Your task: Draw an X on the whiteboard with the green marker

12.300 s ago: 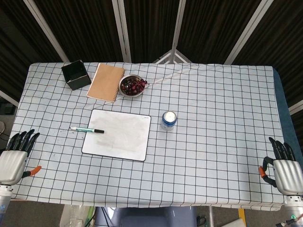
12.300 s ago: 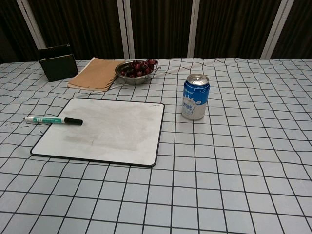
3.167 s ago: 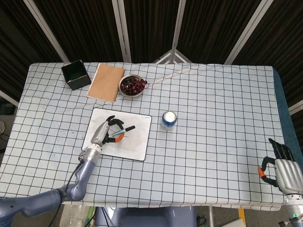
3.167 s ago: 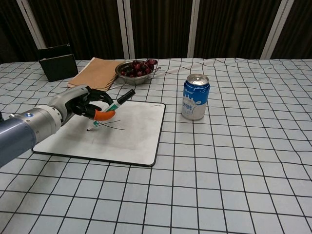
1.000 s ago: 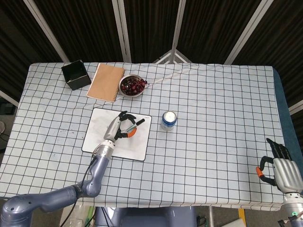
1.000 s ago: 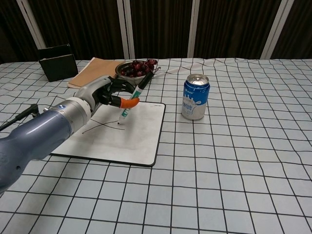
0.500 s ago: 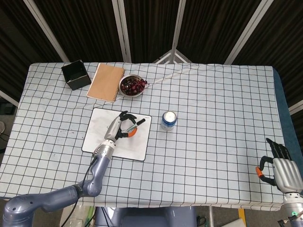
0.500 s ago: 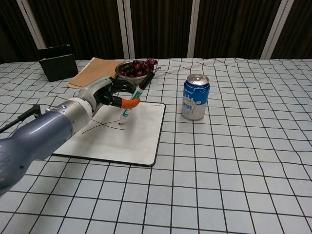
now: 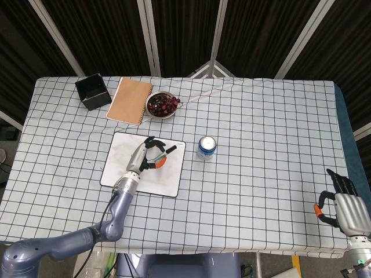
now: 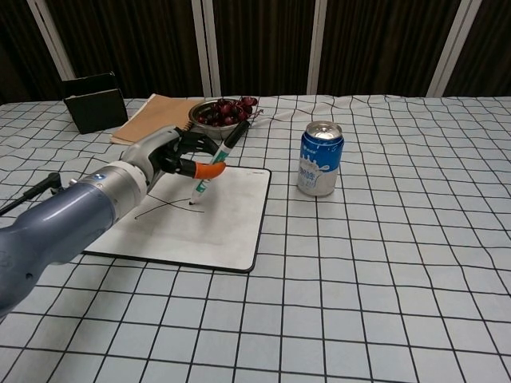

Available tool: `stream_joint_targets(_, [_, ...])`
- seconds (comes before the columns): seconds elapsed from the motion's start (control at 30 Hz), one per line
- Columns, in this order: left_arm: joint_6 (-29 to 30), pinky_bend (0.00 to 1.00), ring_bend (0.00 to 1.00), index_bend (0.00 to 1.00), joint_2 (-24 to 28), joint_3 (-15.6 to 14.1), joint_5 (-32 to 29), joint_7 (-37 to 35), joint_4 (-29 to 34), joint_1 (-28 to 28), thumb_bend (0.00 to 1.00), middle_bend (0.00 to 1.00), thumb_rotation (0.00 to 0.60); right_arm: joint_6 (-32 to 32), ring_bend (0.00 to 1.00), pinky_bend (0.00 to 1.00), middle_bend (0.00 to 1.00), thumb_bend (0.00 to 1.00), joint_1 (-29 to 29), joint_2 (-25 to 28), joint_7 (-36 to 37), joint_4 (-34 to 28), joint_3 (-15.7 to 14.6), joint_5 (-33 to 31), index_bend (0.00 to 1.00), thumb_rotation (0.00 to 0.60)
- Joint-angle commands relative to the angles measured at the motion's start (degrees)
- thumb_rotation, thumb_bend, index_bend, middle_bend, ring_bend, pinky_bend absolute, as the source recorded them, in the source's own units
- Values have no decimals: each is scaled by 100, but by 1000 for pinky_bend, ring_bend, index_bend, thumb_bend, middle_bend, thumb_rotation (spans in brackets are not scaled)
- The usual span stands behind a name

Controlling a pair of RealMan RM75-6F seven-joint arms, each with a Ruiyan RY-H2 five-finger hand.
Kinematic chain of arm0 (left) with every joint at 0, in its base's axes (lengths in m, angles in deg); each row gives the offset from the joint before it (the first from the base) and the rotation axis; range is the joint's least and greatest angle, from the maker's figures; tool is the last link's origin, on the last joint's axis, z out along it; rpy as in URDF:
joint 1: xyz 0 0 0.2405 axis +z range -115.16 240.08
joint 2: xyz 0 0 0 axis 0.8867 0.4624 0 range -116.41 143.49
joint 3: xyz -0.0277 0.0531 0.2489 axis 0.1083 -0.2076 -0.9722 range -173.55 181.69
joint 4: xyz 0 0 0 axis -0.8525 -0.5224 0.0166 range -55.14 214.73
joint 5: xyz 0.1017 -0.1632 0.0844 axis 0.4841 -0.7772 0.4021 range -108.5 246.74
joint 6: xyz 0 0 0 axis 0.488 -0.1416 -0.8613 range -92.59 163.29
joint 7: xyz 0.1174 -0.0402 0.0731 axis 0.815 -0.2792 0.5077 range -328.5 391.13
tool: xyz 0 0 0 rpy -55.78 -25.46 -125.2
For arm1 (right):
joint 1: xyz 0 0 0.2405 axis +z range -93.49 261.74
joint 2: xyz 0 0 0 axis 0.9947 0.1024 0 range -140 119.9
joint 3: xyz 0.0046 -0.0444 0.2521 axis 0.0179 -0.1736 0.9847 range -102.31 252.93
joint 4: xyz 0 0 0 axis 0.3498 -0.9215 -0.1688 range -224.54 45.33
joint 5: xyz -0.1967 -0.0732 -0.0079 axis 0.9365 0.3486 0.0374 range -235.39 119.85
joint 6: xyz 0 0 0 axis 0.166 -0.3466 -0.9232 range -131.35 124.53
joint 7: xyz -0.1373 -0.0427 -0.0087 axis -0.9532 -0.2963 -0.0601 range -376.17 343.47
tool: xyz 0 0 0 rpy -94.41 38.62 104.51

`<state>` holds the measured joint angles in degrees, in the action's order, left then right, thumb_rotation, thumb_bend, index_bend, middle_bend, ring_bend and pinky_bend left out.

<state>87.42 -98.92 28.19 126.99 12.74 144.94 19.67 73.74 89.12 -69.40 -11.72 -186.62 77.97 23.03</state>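
The whiteboard (image 9: 168, 174) (image 10: 231, 223) lies left of centre on the checked cloth, with thin crossing dark lines (image 10: 164, 204) drawn on it. My left hand (image 9: 146, 155) (image 10: 172, 157) hovers over the board and holds the green marker (image 10: 214, 166) (image 9: 161, 154) tilted, black cap end up, tip touching the board near the drawn lines. My right hand (image 9: 346, 207) hovers at the table's near right corner, holding nothing, fingers stretched out; the chest view does not show it.
A blue drink can (image 9: 206, 147) (image 10: 320, 158) stands just right of the board. Behind it are a metal bowl of cherries (image 9: 162, 105) (image 10: 224, 116), a brown notebook (image 9: 130, 100) (image 10: 154, 121) and a black box (image 9: 93, 91) (image 10: 94, 101).
The left hand and marker have shifted slightly left along the board over the last second, tip still down. Before that, it picked the marker up off the board's edge. The right hand stayed put.
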Motion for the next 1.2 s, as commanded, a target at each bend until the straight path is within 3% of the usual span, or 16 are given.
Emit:
stream_joint_targets(0.03, [27,148,70,791,19,58,-4,-62,77,13,601,303,600,6,0,0,0,373,-2,0,0,5,1,1,0,600])
stream_joint_targets(0.33, [421,148,70,791,292,402,424,-208,664,-78,599,309,600,3,0,0,0,373,-1,-7,3,23,3,-8,0,600])
stream_joint_targets(0.47, [520,148,70,791,505,433,608,81,738,-159,599,309,600,9,0,0,0,373,-3,-5,6,22,4,-6,0,600])
stream_joint_targets(0.67, [553,148,70,791,1022,-1,1042,941,643,-147,597,308,600,-8,0,0,0,373,-4,4,-2,17,-2,-20,0,600])
stream_joint_targets(0.93, [536,148,72,791,1488,-472,1252,1377,450,52,597,308,600,-47,0,0,0,373,17,13,-22,-5,-10,-14,0,600])
stream_joint_targets(1.2, [291,142,72,791,1800,-1044,1478,2166,-166,93,580,307,600,-69,0,0,0,373,25,14,-92,-31,-13,-40,0,600])
